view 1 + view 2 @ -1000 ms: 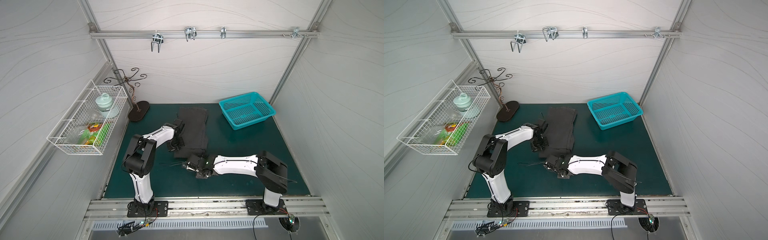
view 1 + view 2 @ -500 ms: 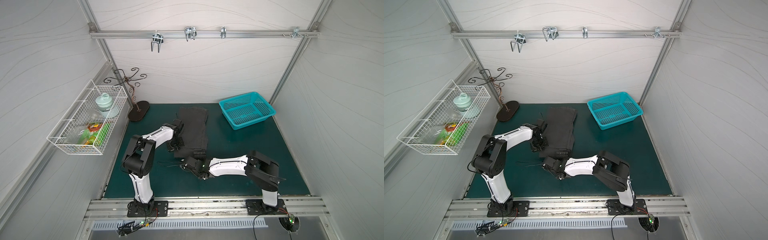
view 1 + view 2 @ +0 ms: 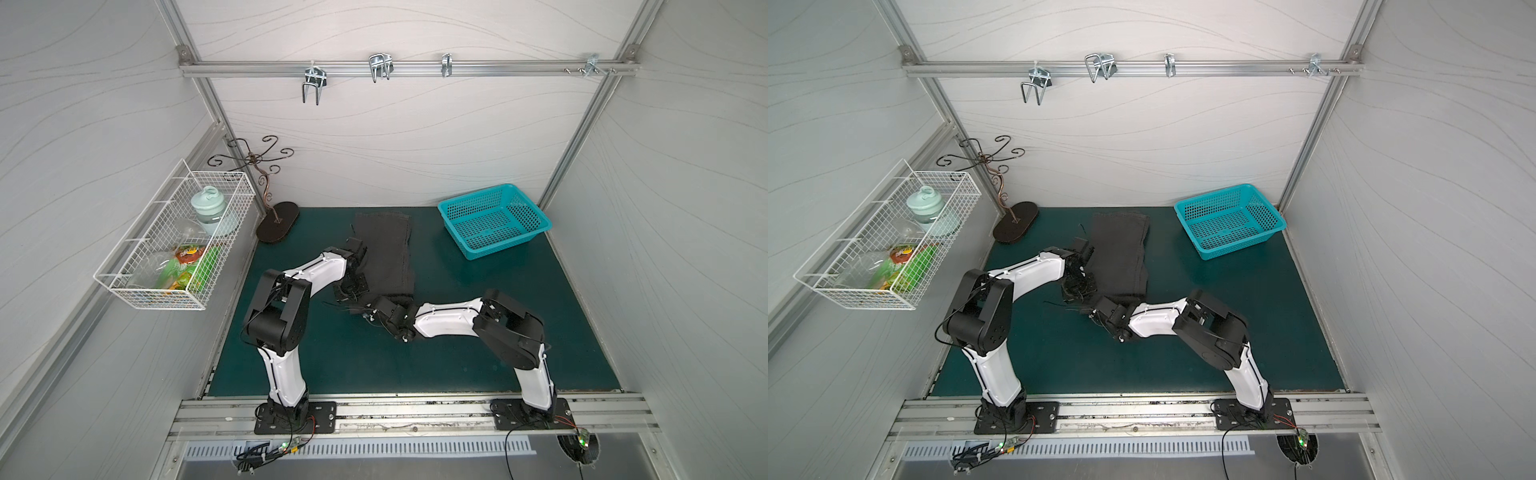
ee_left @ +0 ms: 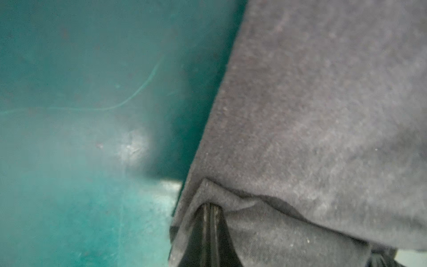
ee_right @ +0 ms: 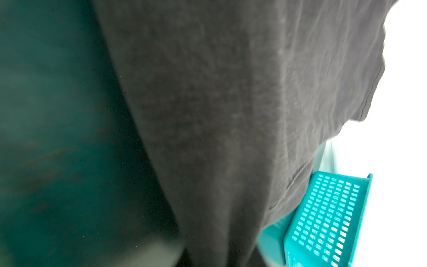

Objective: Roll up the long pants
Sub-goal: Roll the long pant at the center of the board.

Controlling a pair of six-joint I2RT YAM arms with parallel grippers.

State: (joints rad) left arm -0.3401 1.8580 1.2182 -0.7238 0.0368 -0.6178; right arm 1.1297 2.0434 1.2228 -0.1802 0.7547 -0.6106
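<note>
Cloth is the whole matter here: the long pants [image 3: 388, 253] lie as a narrow, lengthwise-folded strip on the green bench [image 3: 457, 340], running from close to the back wall toward the robot, with the teal basket [image 3: 507, 245] well apart on the robot's right. They look soft, matte and limp, light for an arm to lift but with no stiffness at all, so any edge that is let go will likely slump and the layers may slide over one another. The weave looks slightly fuzzy, not slippery, which should help a pinch to hold.

The left tool [image 4: 209, 208] is closed tight on a bunched fold at the strip's left edge, near its near end; in the left wrist view the cloth puckers around the pressed-together fingers [image 4: 204, 222]. The right tool [image 3: 369, 308] sits at the near end of the strip, closed as well. Its own fingers are hidden in the right wrist view, but the cloth draws in toward it there, so it seems to have that end pinched.

For rolling, the sound places to take hold are the two corners of the near end, through all layers at once, so that the first turn comes over evenly. A grip on one layer only would probably peel the fold open.
</note>
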